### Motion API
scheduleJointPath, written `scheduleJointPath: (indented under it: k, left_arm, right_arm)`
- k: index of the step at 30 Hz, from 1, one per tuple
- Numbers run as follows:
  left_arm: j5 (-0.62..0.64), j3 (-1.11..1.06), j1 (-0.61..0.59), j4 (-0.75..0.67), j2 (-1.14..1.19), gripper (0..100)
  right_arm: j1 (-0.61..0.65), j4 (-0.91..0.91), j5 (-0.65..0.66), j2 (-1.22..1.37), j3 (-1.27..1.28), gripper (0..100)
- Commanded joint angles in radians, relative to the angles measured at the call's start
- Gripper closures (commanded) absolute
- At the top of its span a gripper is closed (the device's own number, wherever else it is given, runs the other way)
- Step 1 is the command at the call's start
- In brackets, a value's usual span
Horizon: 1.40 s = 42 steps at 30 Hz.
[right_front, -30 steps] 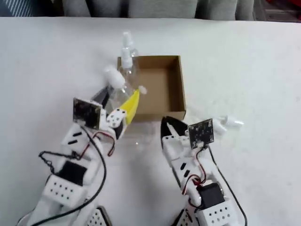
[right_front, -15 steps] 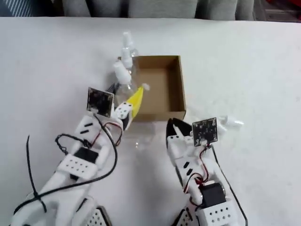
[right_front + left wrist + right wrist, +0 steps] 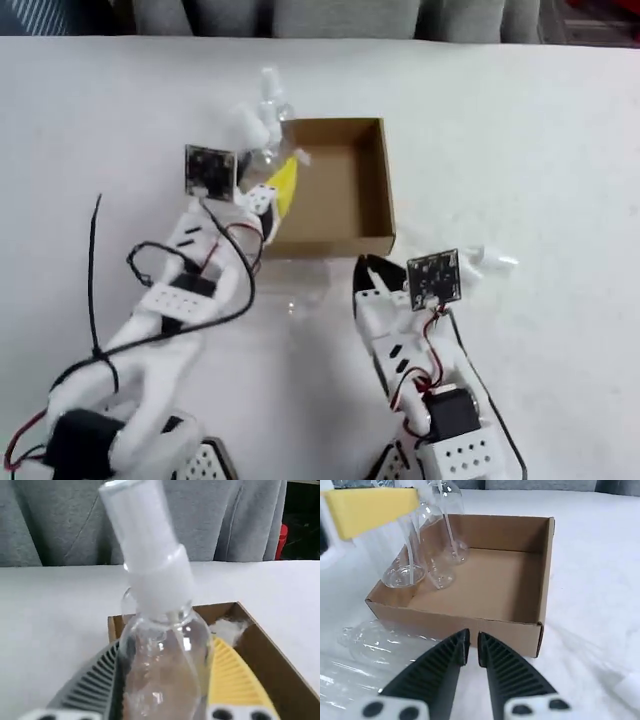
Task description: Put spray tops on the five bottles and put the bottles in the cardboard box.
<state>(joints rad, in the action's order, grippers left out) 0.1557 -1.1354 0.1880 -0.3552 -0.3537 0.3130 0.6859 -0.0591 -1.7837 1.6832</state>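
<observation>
My left gripper (image 3: 268, 168) is shut on a clear bottle (image 3: 160, 665) with a white spray top (image 3: 150, 550), held upright over the near left side of the cardboard box (image 3: 375, 180). In the right wrist view its yellow finger (image 3: 370, 505) is well above the box, and the held bottle's base (image 3: 400, 575) hangs near the rim of the left wall. Two capped bottles (image 3: 445, 555) stand in the box's far left corner. Another clear bottle (image 3: 300, 298) lies on the table in front of the box. My right gripper (image 3: 368, 268) is shut and empty, just in front of the box wall (image 3: 455, 622).
A loose white spray top (image 3: 490, 262) lies on the table right of my right arm. The box's right half (image 3: 505, 585) is bare cardboard. Grey chair backs line the table's far edge.
My left arm has carried the capped bottle forward and up along the box's left side. The right arm has stayed just in front of the box wall.
</observation>
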Motion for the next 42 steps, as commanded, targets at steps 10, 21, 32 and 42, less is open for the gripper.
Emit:
scheduleJointPath:
  k: [10,21,32,42]
  left_arm:
    - [0.006,0.006,-0.022,-0.299,0.145,98]
    - [0.005,-0.044,-0.016,-0.307,0.171,98]
    - [0.005,-0.044,-0.013,-0.457,0.335,98]
    - [0.005,-0.044,0.01,-0.664,0.493,98]
  right_arm:
    - [-0.007,0.004,0.003,0.004,0.008,98.3]
    - [-0.007,0.005,0.003,0.004,0.008,98.3]
    - [-0.007,0.005,0.006,0.004,0.008,98.3]
    - [-0.008,0.005,0.008,0.004,0.008,98.3]
